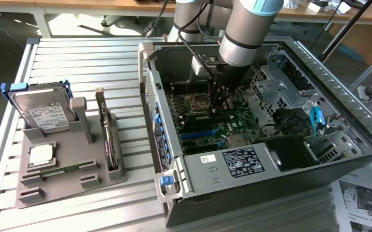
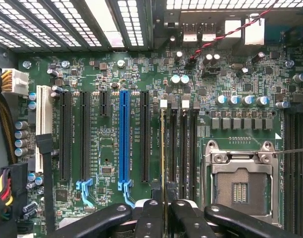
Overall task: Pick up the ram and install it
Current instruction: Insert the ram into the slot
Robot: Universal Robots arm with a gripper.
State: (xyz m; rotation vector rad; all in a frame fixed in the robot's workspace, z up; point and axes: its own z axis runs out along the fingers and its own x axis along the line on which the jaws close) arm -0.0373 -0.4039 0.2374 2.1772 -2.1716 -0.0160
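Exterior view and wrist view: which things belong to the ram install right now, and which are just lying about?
In the job:
- the ram, edge-on in the shut fingers
- memory slots it lines up with
- motherboard

Lying about:
- hard drive, processor chip, second ram stick and expansion card on the grey tray
- processor socket
- papers
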